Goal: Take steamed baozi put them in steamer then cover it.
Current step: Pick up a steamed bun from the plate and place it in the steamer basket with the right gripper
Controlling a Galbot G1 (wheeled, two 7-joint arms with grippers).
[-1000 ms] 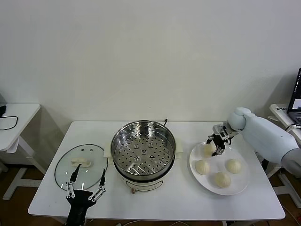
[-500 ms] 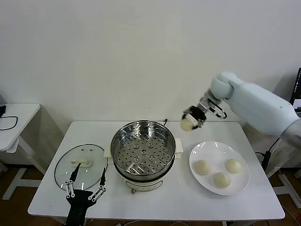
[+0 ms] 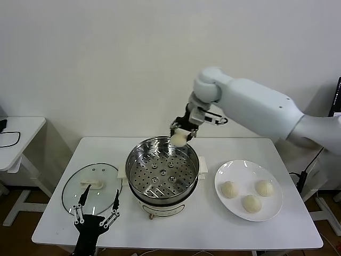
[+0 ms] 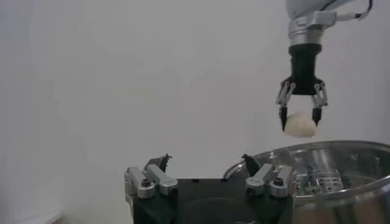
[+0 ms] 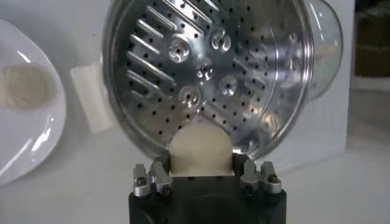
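My right gripper (image 3: 180, 134) is shut on a cream-white baozi (image 3: 178, 139) and holds it in the air over the far rim of the steel steamer (image 3: 162, 169). The right wrist view shows that baozi (image 5: 200, 149) between the jaws, above the perforated tray (image 5: 207, 67). The left wrist view shows the same bun (image 4: 300, 123) hanging above the steamer's rim (image 4: 341, 152). Three more baozi (image 3: 250, 195) lie on the white plate (image 3: 234, 168). The glass cover (image 3: 91, 189) lies flat on the table left of the steamer. My left gripper (image 3: 97, 210) is open, parked at the front edge by the cover.
The white table (image 3: 277, 229) carries everything. A small white side table (image 3: 16, 138) stands to the left. A white wall runs behind. A dark screen edge (image 3: 338, 101) shows at the far right.
My right gripper lifted one baozi off the plate and carried it left to above the steamer's far rim. The plate went from four buns to three. The left arm stayed still.
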